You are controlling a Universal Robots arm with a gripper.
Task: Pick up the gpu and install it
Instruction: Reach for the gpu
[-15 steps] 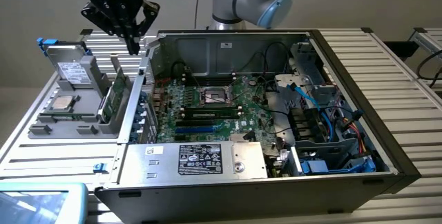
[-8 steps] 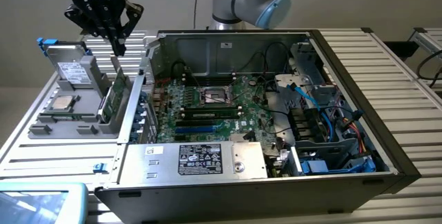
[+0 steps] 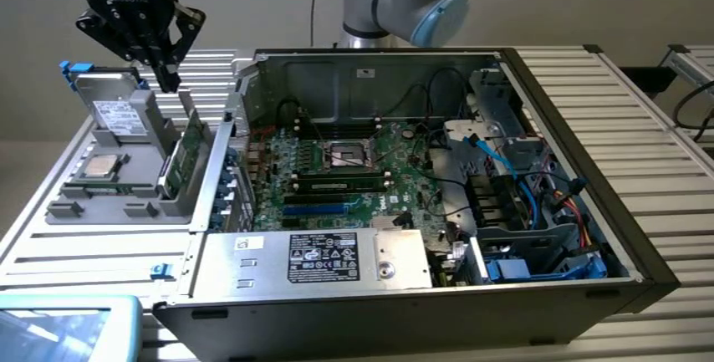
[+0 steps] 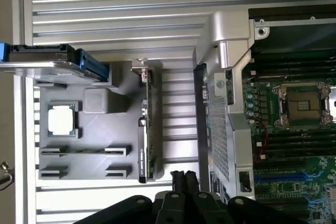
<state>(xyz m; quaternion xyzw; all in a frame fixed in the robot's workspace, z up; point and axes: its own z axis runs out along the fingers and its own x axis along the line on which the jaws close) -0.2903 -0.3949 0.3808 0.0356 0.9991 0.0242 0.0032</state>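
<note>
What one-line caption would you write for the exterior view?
Gripper hovers above the gpu standing on edge in a grey holder beside the open computer case.

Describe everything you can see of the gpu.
The gpu is a thin green card standing on edge in a slot of the gray holder, beside the open case. A silver bracket runs along one end. Only the holder touches it; the gripper hangs above, apart.
</note>
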